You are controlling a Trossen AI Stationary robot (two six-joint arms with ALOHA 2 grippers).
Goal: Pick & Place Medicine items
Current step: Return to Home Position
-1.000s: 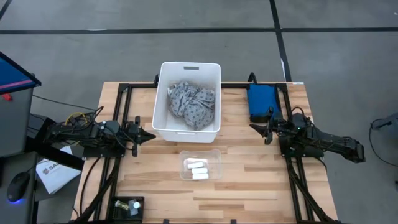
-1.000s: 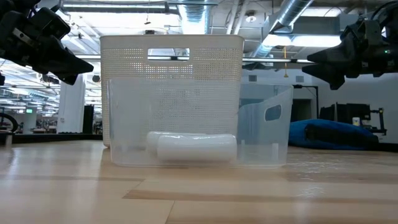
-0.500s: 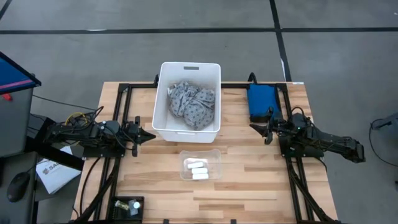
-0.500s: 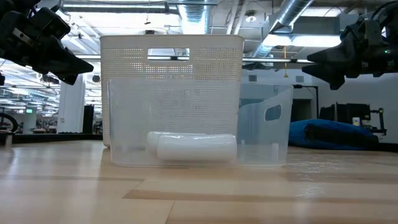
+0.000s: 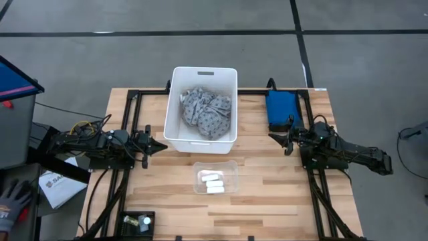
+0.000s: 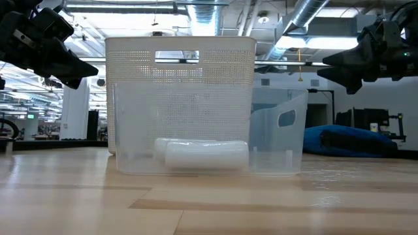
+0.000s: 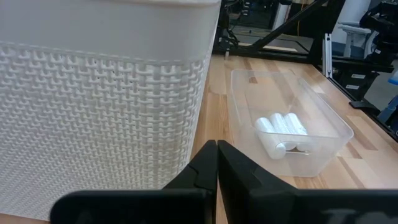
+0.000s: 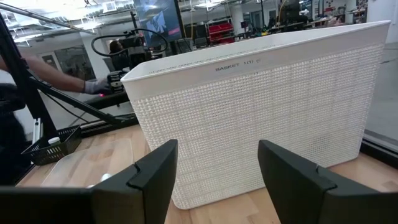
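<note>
Contents: medicine items [image 5: 212, 182], white cylinders, lying in clear tray [image 5: 229, 173] near white bin [image 5: 200, 142].
Handling: probably light, rigid, slick, apt to roll; pinch mid-barrel.
Left gripper [image 5: 160, 144]: fingers together, empty.
Right gripper [image 5: 279, 142]: fingers apart, empty.

White medicine cylinders [image 5: 212, 182] lie on their sides, touching, in the clear tray [image 5: 233, 175] at six o'clock from the white bin [image 5: 200, 144].
</note>
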